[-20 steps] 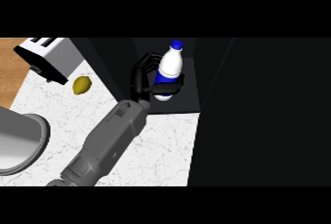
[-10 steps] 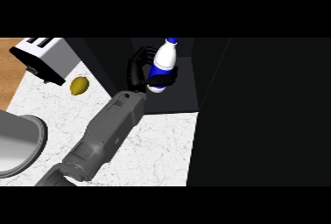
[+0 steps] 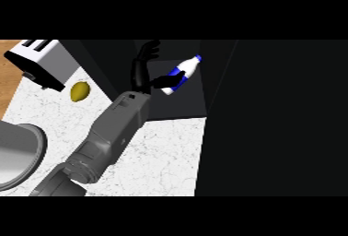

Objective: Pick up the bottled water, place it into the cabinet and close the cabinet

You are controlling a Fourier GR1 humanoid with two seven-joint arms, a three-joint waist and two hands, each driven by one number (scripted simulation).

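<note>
The bottled water (image 3: 183, 73), white with a blue label and blue cap, lies tilted inside the dark cabinet opening (image 3: 178, 105), cap pointing up and right. My left hand (image 3: 141, 69) is just left of it, fingers spread and pointing away from me. Only the thumb reaches across to the bottle's lower end; the fingers no longer wrap it. The grey forearm runs down to the lower left across the counter. My right hand does not show.
A white toaster (image 3: 39, 59) stands at the top left, with a yellow lemon (image 3: 79, 91) beside it. A large grey metal vessel (image 3: 17, 154) sits at the left edge. A broad black panel (image 3: 272, 115) fills the right side beyond the speckled white counter (image 3: 163, 156).
The hand left the bottle in about the same place in the cabinet. Its fingers, curled round the bottle before, have spread open, and the upright bottle now leans to the right.
</note>
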